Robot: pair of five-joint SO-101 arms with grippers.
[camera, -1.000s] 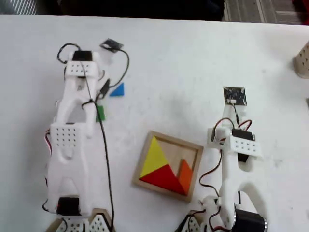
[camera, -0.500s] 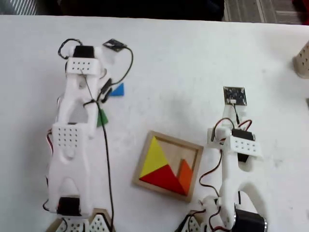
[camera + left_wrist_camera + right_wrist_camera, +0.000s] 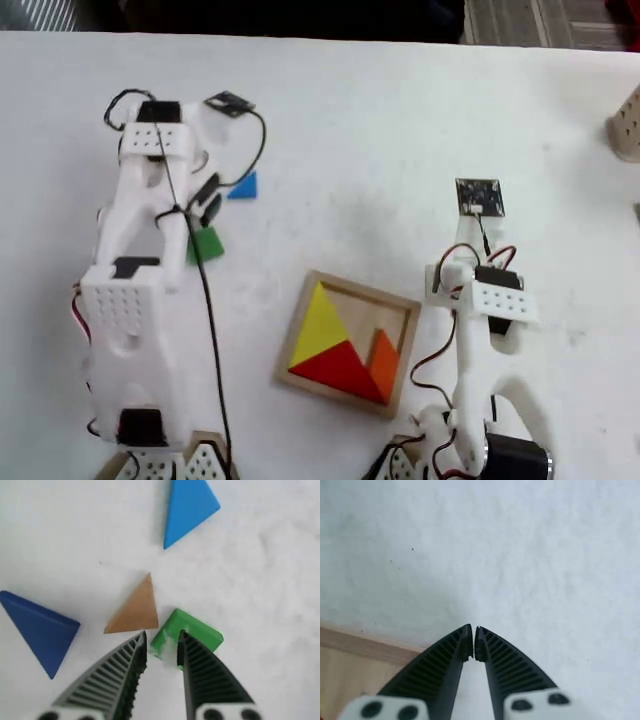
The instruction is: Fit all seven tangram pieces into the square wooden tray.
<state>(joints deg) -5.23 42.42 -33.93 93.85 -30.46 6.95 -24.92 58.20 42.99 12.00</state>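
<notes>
The worktop (image 3: 400,120) is plain white, with a dark strip of room beyond its far edge. The square wooden tray (image 3: 368,288) lies toward the front, between the two arms, turned slightly askew.

Tray contents: three pieces.
- A yellow triangle (image 3: 318,320) lies on the side toward the left arm.
- A red triangle (image 3: 335,372) lies along the front wall.
- An orange piece (image 3: 383,352) touches the red triangle (the rest of the tray floor is bare wood).

Loose pieces: four, all on the worktop by the left arm, apart from the tray. These are a green piece (image 3: 195,630), a tan triangle (image 3: 134,614), a dark blue triangle (image 3: 40,627) and a light blue triangle (image 3: 189,507). The tan triangle lies just beside the green piece, between it and the dark blue triangle. The light blue triangle lies farther out.

Left claw (image 3: 161,635): the jaws stand a narrow gap apart. One tip is at a corner of the green piece and the other overlaps its top face. Whether they press on it cannot be told.

Right claw (image 3: 473,642): the jaws are closed tip to tip with nothing between them, over bare worktop just beside the tray's rim.

A pale perforated block (image 3: 626,125) stands at the worktop's right edge.
</notes>
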